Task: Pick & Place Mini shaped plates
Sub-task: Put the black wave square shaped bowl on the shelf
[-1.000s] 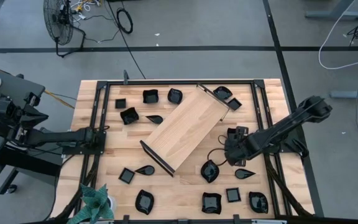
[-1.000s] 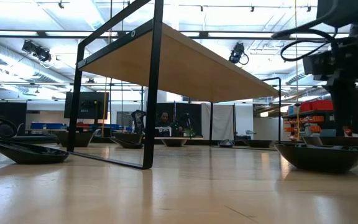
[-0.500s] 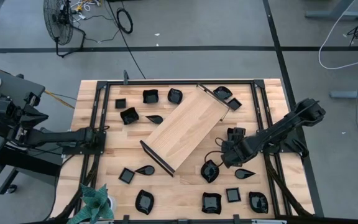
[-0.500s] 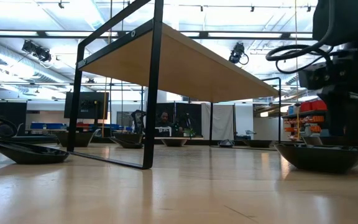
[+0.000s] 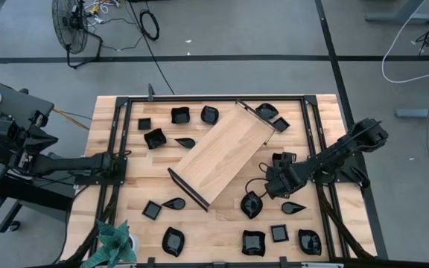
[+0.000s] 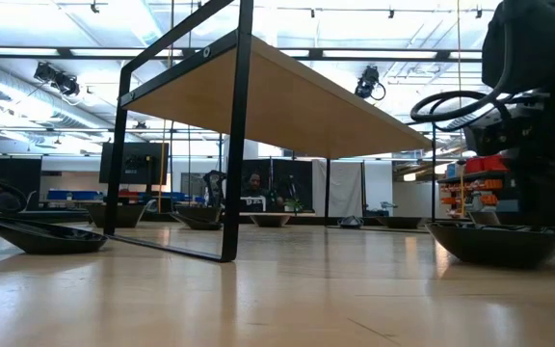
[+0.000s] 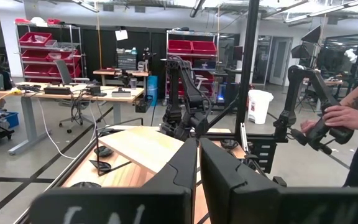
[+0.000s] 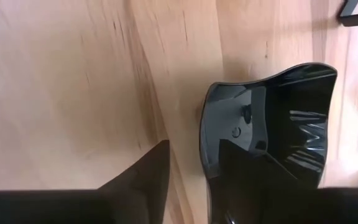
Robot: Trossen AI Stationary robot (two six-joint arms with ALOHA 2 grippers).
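1. Right gripper low over the table, at about 4 o'clock from the table centre, off the right side of the wooden tray.
2. Jaws of right gripper parted, straddling the rim of a glossy black wavy-rimmed plate: one finger outside on bare wood, the other inside the dish. Not closed on it; contact with the rim cannot be told.
3. Same plate in high view lying on the table at 3 o'clock from the tray, partly hidden under the gripper.
4. Other mini shaped plates scattered around the tray: teardrop plate at 6 o'clock from the wavy one, square plate and a further plate near the front edge, several more along the far edge at 12 o'clock.
5. Low view: dark dish on the wood with right arm hardware above it.
6. Left gripper parked at 9 o'clock edge of the table, jaws closed, nothing between them in wrist view.
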